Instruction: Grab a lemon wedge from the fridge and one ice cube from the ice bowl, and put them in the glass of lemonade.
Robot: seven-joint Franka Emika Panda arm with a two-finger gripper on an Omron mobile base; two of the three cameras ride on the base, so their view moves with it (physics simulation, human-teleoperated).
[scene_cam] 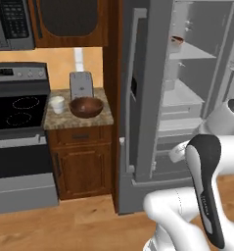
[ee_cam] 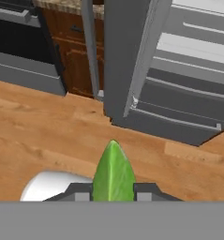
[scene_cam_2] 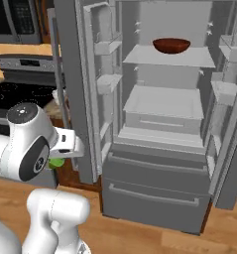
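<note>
My gripper (ee_cam: pixel 113 194) is shut on a green lemon wedge (ee_cam: pixel 113 171), held low over the wooden floor in front of the fridge (ee_cam: pixel 179 108). In the right base view the lemon wedge (scene_cam_2: pixel 55 162) peeks out under my white wrist. The fridge (scene_cam_2: pixel 154 188) stands with both upper doors open. To its left, on the stone counter (scene_cam: pixel 101 119), sit the ice bowl (scene_cam: pixel 86 107) and the pale glass of lemonade (scene_cam: pixel 57 104), side by side. The ice cube is hidden inside the bowl.
A second brown bowl (scene_cam_2: pixel 171 45) rests on the fridge's upper shelf. The open left fridge door (scene_cam: pixel 148 73) stands between me and the counter. A grey toaster (scene_cam: pixel 81 84) sits behind the ice bowl, with a stove (scene_cam: pixel 15 112) further left and a microwave (scene_cam: pixel 11 24) above it.
</note>
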